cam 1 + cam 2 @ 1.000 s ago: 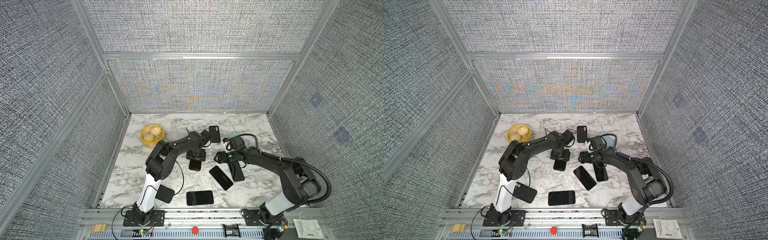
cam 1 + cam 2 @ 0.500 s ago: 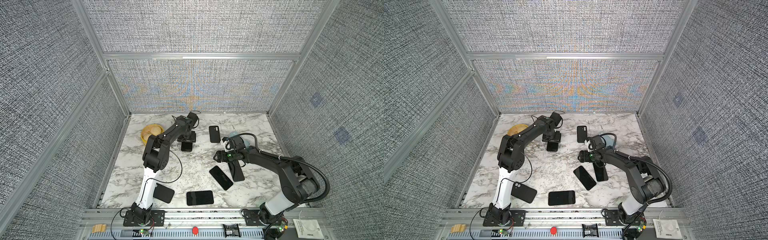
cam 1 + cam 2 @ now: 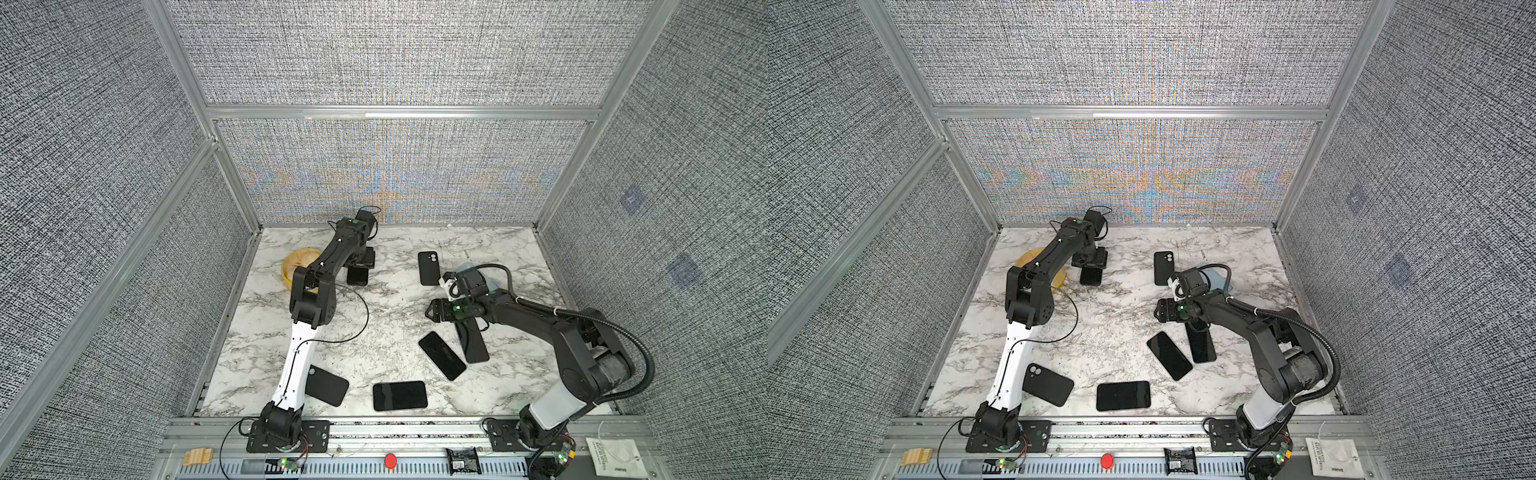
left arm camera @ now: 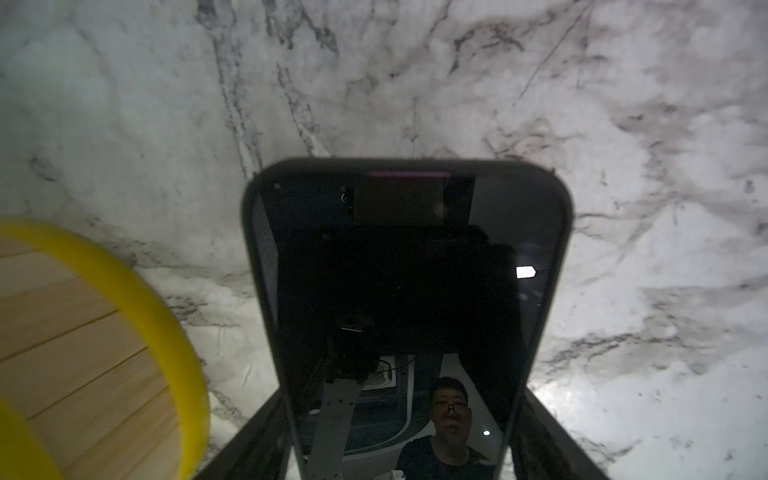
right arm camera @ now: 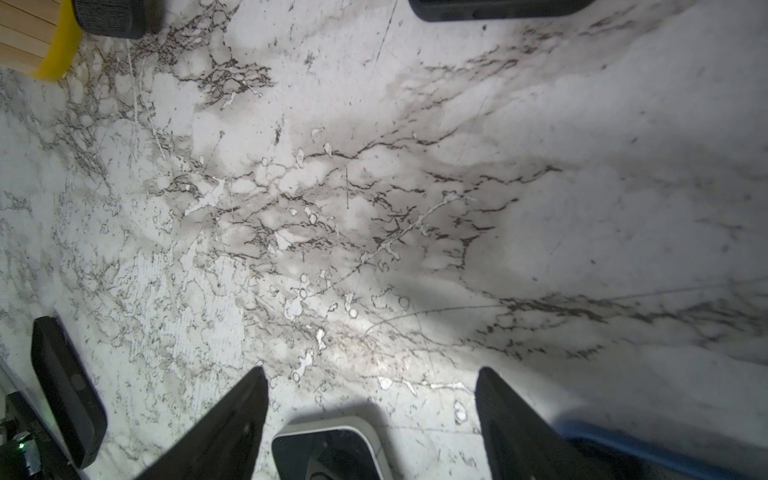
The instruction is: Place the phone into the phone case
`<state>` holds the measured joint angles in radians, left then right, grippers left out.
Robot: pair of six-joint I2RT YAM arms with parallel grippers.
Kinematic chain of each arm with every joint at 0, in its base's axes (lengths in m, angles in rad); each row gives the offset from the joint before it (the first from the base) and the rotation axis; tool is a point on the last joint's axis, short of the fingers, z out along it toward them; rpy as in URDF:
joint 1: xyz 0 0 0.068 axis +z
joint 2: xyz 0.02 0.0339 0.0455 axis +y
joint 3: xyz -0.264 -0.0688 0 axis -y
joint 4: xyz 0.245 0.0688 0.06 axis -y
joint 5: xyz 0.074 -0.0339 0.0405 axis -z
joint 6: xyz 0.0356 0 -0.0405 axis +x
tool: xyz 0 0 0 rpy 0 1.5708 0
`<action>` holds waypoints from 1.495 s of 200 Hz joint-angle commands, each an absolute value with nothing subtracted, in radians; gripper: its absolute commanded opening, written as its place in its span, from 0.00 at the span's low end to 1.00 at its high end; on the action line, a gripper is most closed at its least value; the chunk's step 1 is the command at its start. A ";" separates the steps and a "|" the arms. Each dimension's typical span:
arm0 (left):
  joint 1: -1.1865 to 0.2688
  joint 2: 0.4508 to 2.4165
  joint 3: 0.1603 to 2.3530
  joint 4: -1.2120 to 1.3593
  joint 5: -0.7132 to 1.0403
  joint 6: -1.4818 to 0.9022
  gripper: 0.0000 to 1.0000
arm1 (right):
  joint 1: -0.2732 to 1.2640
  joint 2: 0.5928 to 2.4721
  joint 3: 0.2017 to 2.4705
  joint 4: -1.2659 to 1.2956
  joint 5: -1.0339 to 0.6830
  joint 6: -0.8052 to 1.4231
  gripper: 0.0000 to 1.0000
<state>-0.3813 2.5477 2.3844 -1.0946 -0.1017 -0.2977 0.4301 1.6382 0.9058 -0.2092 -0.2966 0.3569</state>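
Left arm (image 3: 332,257): stretched from the near edge of the table (image 3: 390,299) to its far edge, elbow raised.
Left gripper (image 3: 360,262): pointing down, fingers (image 4: 249,449) clamped on the long sides of a phone (image 4: 407,270).
Right arm (image 3: 536,320): bent low from the near right corner, forearm reaching towards the table's middle.
Right gripper (image 5: 372,372): jaws wide apart, nothing between them, close above the table.

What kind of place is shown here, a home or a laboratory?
Most likely a robot test booth, not a home: grey fabric walls in metal frames, two arms bolted to a front rail, and a marble-look table with several phones.
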 commanded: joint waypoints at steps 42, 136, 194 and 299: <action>-0.363 2.597 2.407 -1.058 -0.099 -0.290 0.61 | 0.430 1.642 0.920 -0.219 -0.308 0.355 0.81; -0.355 2.564 2.370 -1.045 -0.114 -0.310 0.81 | 0.430 1.628 0.954 -0.258 -0.292 0.344 0.81; -0.354 2.523 2.351 -1.033 -0.141 -0.326 0.83 | 0.430 1.619 1.025 -0.324 -0.252 0.322 0.81; -0.350 2.584 2.434 -0.896 -0.035 -0.300 0.86 | 0.433 1.600 1.074 -0.377 -0.223 0.313 0.81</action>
